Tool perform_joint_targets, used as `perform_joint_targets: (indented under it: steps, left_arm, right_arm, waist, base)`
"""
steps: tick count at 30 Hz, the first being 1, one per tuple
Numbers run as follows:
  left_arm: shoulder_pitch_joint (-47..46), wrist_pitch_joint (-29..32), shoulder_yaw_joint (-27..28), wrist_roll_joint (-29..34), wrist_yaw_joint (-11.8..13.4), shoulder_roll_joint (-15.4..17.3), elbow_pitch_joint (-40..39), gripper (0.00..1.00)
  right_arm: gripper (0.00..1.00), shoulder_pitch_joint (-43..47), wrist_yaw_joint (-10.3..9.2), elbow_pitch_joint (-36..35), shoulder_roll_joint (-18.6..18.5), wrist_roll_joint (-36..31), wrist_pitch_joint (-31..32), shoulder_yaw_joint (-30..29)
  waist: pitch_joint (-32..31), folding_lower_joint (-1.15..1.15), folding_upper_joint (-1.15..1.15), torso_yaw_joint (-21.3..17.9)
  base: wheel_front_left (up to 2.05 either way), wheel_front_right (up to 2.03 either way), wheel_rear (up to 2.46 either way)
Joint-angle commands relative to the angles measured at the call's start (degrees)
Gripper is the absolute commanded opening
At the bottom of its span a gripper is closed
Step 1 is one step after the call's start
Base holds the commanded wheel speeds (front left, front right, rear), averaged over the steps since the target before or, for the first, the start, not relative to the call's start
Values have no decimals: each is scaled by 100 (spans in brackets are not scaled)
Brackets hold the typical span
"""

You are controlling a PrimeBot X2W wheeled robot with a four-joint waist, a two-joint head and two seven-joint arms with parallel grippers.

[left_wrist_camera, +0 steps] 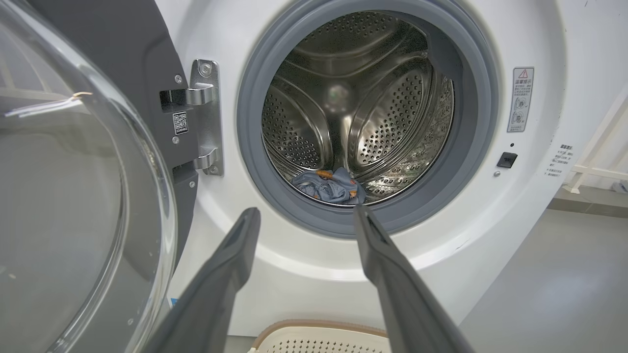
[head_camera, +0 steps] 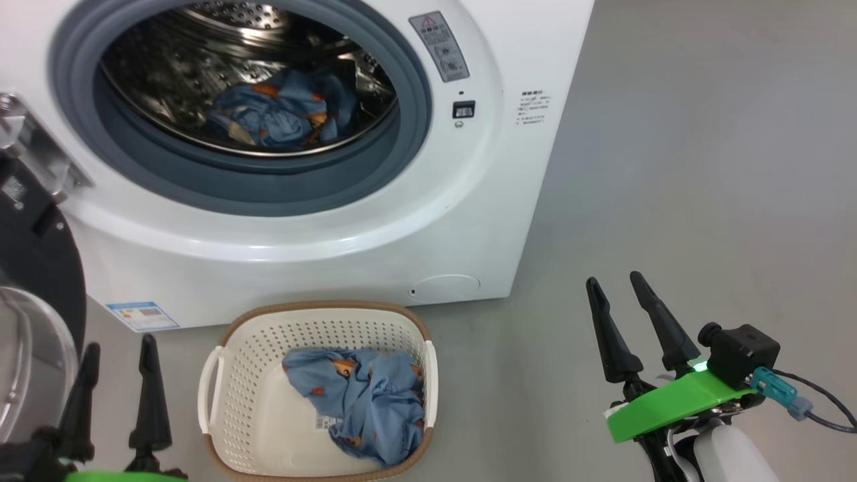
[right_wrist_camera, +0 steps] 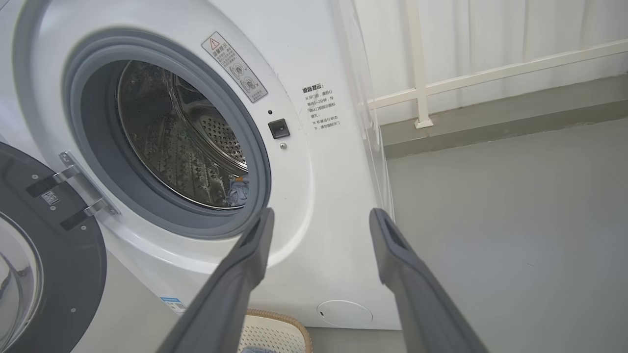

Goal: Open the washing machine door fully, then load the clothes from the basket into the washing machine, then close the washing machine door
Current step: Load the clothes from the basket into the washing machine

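In the head view the washing machine (head_camera: pixel 301 227) fills the upper left, with the washing machine door (head_camera: pixel 33 281) swung open at the left edge. The basket (head_camera: pixel 261 402) sits on the floor (head_camera: pixel 669 167) at lower centre, a blue garment (head_camera: pixel 361 395) bunched in its right half. A second garment (head_camera: pixel 281 110) lies in the drum (head_camera: pixel 167 67). The left gripper (head_camera: pixel 119 345), lower left, is spread and empty just left of the basket. The right gripper (head_camera: pixel 614 280), lower right, is equally spread and empty, well apart from the basket.

In the left wrist view the left gripper (left_wrist_camera: pixel 306 211) points at the drum mouth, and the second garment (left_wrist_camera: pixel 328 186) lies just above its tips. The washing machine door (left_wrist_camera: pixel 73 196) fills the left side.

In the right wrist view the right gripper (right_wrist_camera: pixel 322 212) stands spread before the washing machine (right_wrist_camera: pixel 324 171), with the basket (right_wrist_camera: pixel 274 333) at the bottom edge.
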Motion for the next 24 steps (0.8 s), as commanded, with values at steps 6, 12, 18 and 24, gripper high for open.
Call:
perform_joint_targets:
  steps: [6,12,18,24]
  left_arm:
    - [205,-46,387,251,-144,-117,-201,100]
    - [323,-46,474,403,-232,-309,-200,100]
    - [400,-46,541,538,-344,-453,-174,100]
    - [406,-46,588,641,-411,-545,-145,100]
  right_arm:
    - [100,111,9,-100,-49,-6,-27,155]
    - [100,218,9,-123,-111,12,-27,198]
    - [100,311,9,-169,-188,-5,-27,229]
    - [100,336,9,-216,-203,-51,-27,215]
  waist:
    - [-226,0,0,142]
    - [-358,0,0,180]
    - [-470,0,0,172]
    - [-507,0,0,165]
  base:
    - [0,0,0]
    - [0,0,0]
    - [0,0,0]
    - [0,0,0]
